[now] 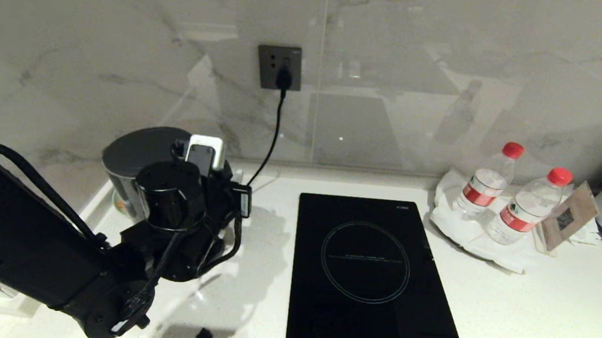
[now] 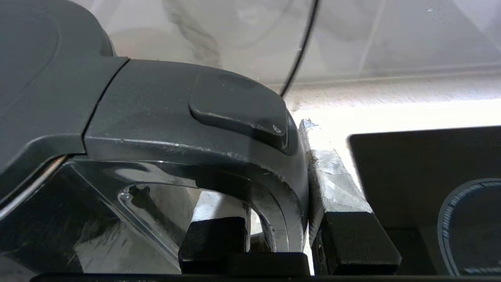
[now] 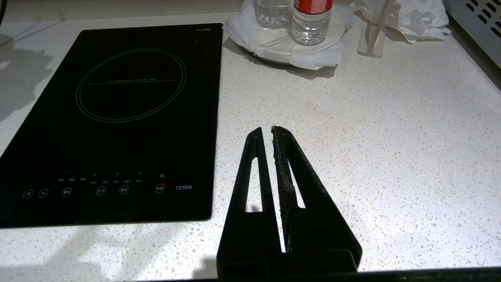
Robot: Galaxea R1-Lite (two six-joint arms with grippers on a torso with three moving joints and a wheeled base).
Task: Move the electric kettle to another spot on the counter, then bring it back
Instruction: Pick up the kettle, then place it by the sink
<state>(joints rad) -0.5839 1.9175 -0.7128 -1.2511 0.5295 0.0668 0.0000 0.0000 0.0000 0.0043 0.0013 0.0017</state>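
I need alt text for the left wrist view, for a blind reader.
The left hand is shut on the black loop handle of the dark grey electric kettle, above the white speckled stone counter.

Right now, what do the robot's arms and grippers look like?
Left arm: bulky matte black links, loose black cables, small white-and-grey module at the wrist. Left gripper: blocky black fingers, both wrapped in grey tape at the tips. Right gripper: two slim black tapered fingers with slot cut-outs, one pad worn rough.

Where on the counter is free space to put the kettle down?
Bare counter lies right of the cooktop, in front of the bottles, and between kettle and cooktop. The back right corner is crowded.
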